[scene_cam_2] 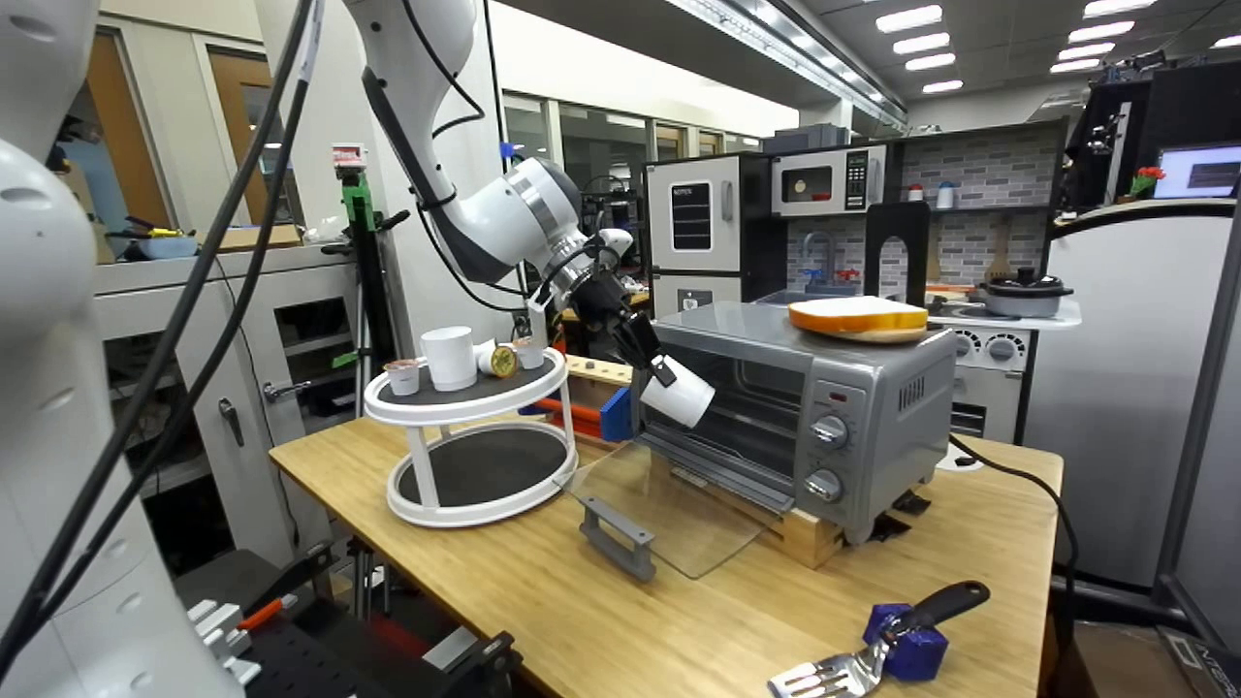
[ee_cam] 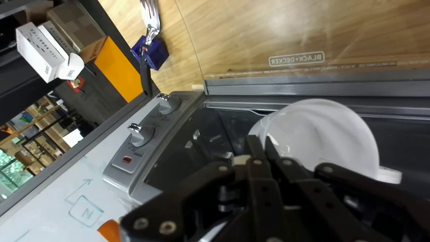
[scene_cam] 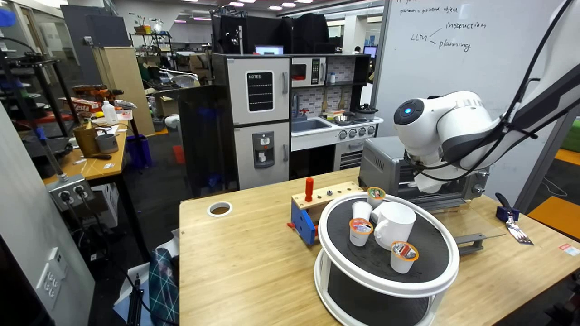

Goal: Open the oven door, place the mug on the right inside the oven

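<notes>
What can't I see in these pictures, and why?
Black two-fingered end effector: in an exterior view, its fingertips hide behind the white robot arm.
Boxy grey-silver toaster oven: in the wrist view, the white cylindrical mug blocks part of its inside.
Silver fork with black handle: the wrist view's top edge cuts off its prong tips.
Tiny lettering on the clear glass oven door: too small to read in the wrist view.

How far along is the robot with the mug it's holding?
Done: the oven door is lowered. In hand: the white mug, pinched by its wall in the tool, tilted at the open front of the oven. Left, it seems: setting it inside and letting go.
</notes>
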Controlling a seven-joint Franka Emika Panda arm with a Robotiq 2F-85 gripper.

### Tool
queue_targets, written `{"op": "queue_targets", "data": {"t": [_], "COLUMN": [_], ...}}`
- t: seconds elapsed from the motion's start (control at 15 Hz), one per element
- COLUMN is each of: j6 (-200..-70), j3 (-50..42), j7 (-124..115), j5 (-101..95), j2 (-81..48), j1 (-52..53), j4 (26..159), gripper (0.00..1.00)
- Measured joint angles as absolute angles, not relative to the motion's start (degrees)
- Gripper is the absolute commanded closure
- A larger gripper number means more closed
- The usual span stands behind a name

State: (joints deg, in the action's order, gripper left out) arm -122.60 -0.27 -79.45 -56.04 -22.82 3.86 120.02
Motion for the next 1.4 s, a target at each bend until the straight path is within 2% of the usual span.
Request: {"op": "queue_targets", "data": {"t": [0.93, 1.4], "j6": [-125.54, -125.92], "j3": [-1.08, -4.78], "j7": [-73.91, -77.72], "j5": [-45.89, -62.55], "j2": [-26.73, -28.62], "j1": [3.91, 5.43], "j4": [114.11, 113.34], "gripper": [0.99, 0.99]}}
